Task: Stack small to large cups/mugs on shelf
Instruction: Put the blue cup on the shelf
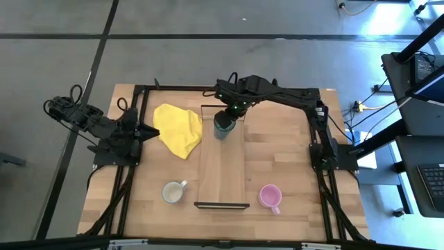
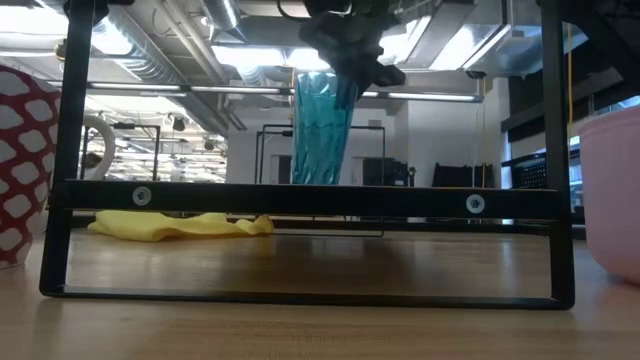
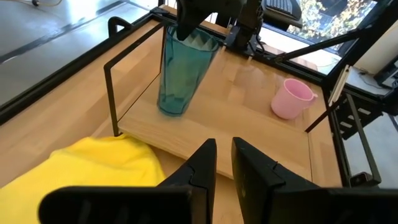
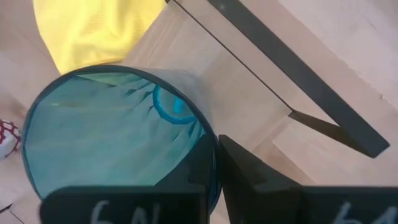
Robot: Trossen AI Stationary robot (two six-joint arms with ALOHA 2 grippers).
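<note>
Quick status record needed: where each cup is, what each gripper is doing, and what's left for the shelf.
teal tumbler: upright at the far end of the shelf, its rim pinched by the right gripper
white mug: on the table, left of the shelf's near end, not on it
pink mug: on the table, right of the shelf's near end, not on it
left gripper: waiting at the table's left side, tips high above the table, holding nothing
remaining: both mugs not yet on the shelf
</note>
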